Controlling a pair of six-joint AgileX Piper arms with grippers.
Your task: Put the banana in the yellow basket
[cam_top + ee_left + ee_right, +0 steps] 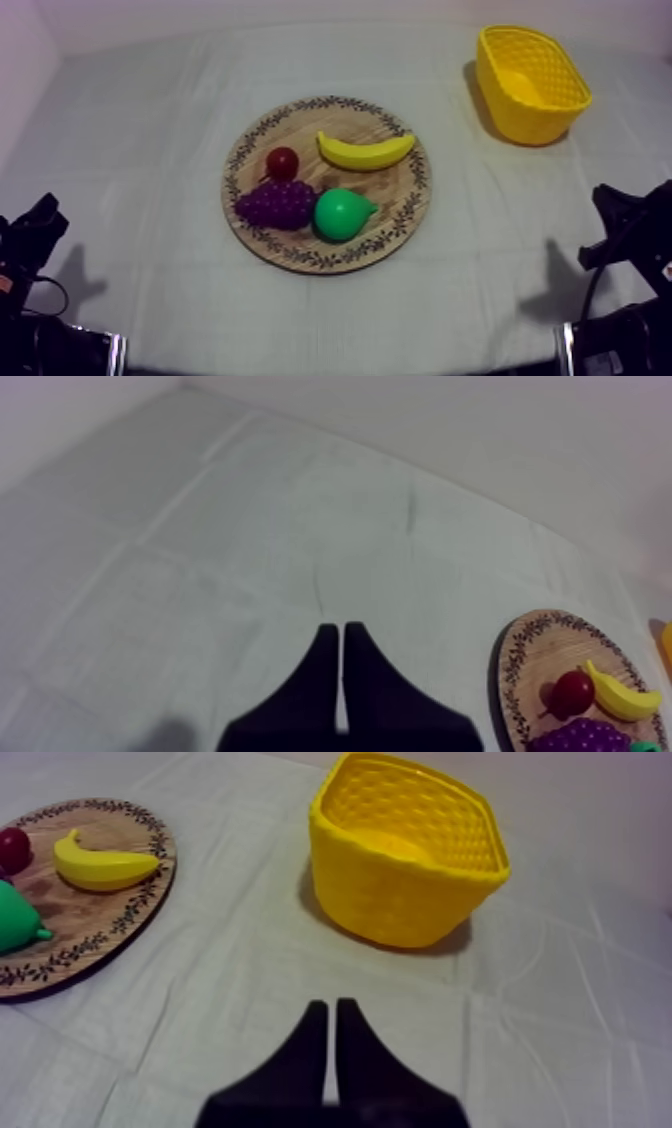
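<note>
Yellow, curved toy banana point(366, 151) lies on the far half of the round wooden board point(400, 186) with a patterned rim, well apart from the yellow basket point(530, 122); I judge it light, stiff and slick, best pinched across its thick middle; my left gripper point(342, 638) and right gripper point(331, 1014) sit closed, empty.

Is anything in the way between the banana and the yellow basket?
Nothing visible is. The banana lies on the wooden board, on its side toward the yellow basket, and just bare cloth lies between them.
</note>
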